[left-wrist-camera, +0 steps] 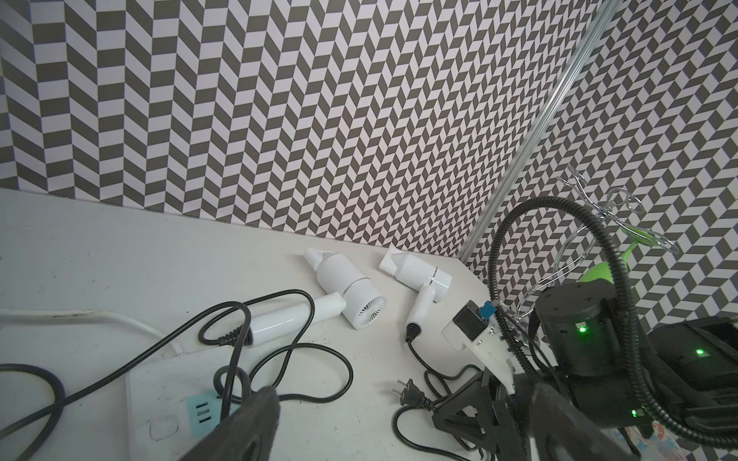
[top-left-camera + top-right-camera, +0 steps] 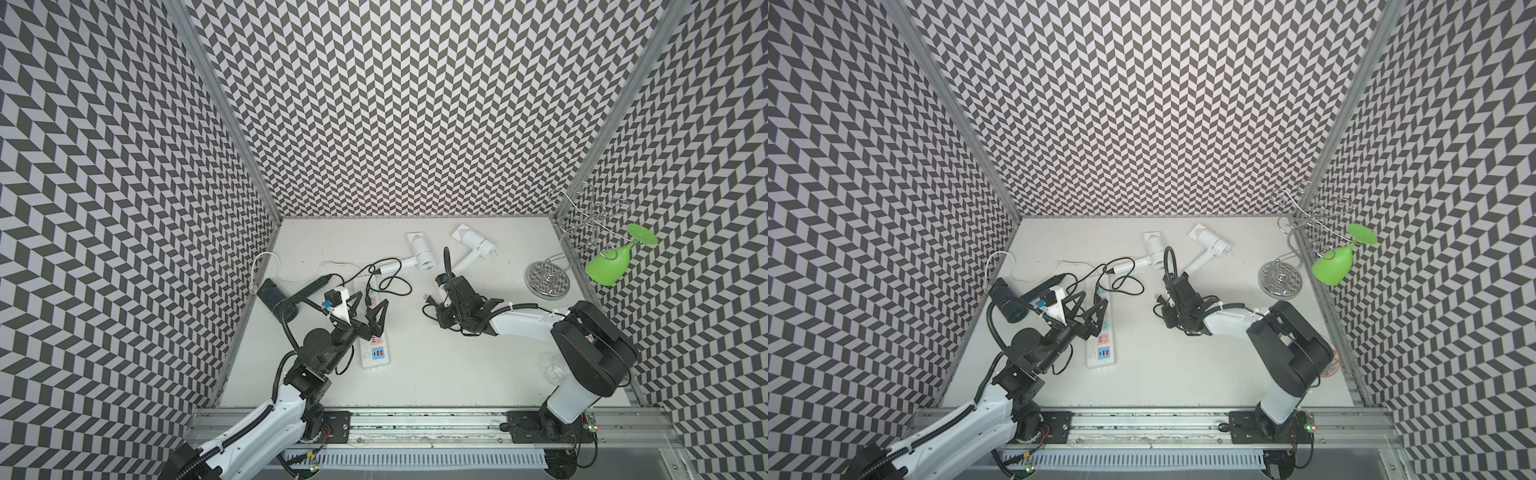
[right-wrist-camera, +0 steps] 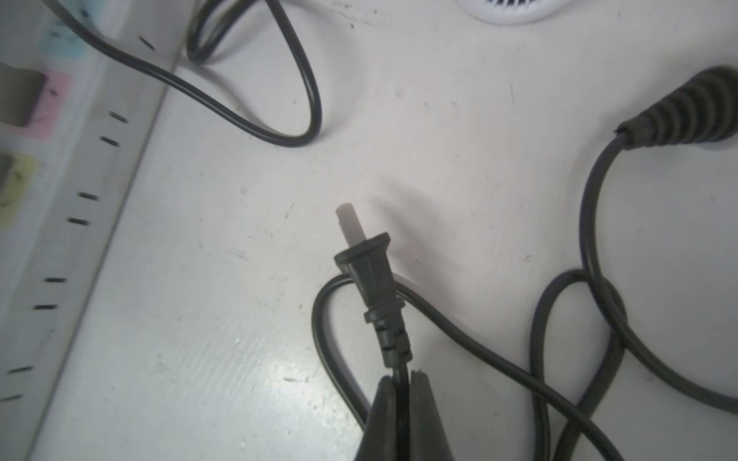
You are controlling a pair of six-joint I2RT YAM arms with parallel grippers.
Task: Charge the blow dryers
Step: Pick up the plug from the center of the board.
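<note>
Plug (image 3: 369, 275) | cord (image 3: 400, 370) pinched behind it in closed right end effector (image 3: 400, 377), prongs kept free for socket | left end effector (image 2: 370, 309) wide open, empty, above power strip (image 2: 376, 353) | white blow dryer (image 2: 420, 254), second white blow dryer (image 2: 478, 245) at rear of worktop (image 2: 457, 374); dark blow dryer (image 2: 274, 296) at left edge.
</note>
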